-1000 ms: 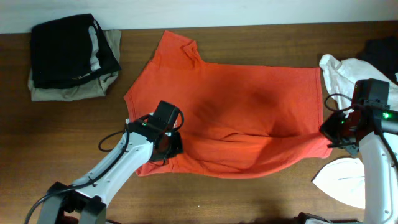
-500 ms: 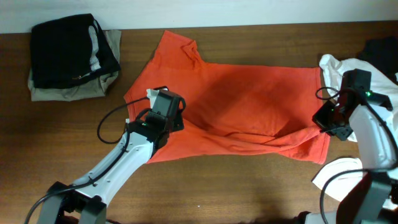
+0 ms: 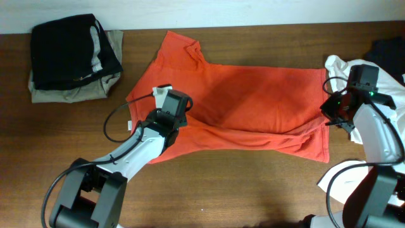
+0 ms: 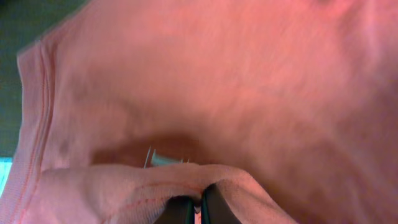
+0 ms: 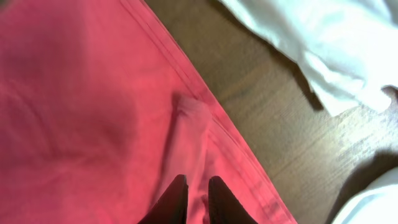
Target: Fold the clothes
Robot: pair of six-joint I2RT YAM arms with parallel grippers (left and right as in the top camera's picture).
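t-shirt (image 3: pixel 253 95): orange-red, flat on the table (image 3: pixel 253 202), long axis left-right, collar end by left arm, hem end by right arm
left tool (image 4: pixel 199 208): clenched on a fold of the near edge
right tool (image 5: pixel 196 199): looks pinched on a cloth ridge near the hem
next, my guess: far edge lies beyond both tools
room: folded stack (image 3: pixel 73 57) well apart, white garment (image 3: pixel 345 69) just beside right tool

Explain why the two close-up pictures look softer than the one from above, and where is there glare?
Overhead: sharp and evenly lit, with a dull shadow across the middle of the shirt. Left wrist: shirt very near, blurred and washed pale. Right wrist: crisper, but the white cloth is blown out by glare.
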